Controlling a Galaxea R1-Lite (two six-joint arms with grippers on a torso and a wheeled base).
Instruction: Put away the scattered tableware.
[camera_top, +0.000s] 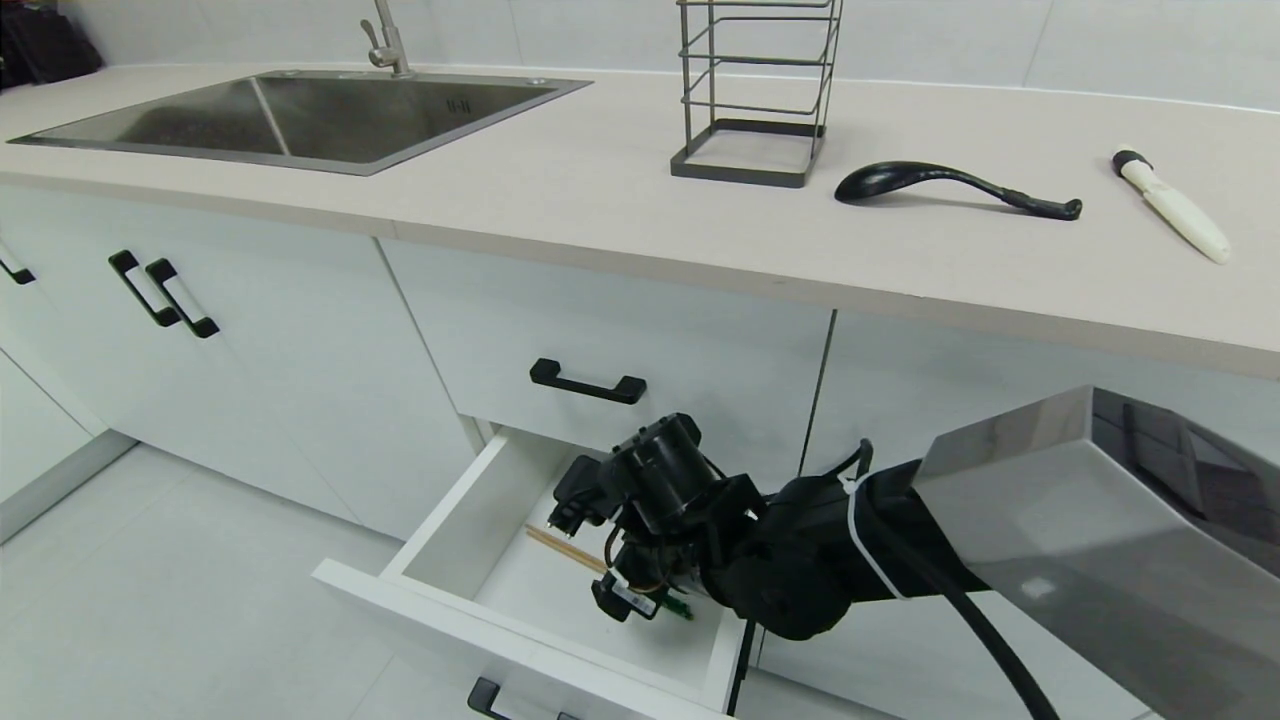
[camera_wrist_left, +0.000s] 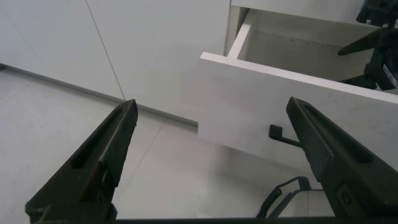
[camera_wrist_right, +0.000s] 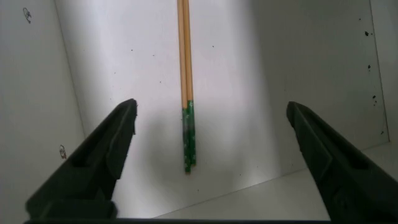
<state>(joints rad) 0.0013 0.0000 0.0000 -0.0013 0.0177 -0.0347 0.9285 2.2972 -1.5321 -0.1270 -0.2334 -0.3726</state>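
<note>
Head camera looks down from afar on countertop (camera_top: 600, 200) and open drawer (camera_top: 540, 600); left wrist camera faces that drawer's front from low outside; right wrist camera looks closely down inside it.

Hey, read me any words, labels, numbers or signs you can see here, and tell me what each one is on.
No text here is legible.
On the sink: a small dark mark on its back wall, too small to read.
On the drawer: two small round marks on its inner wall, too blurred to read.

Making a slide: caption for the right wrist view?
Open right gripper over green-tipped chopsticks lying in the white drawer.
</note>
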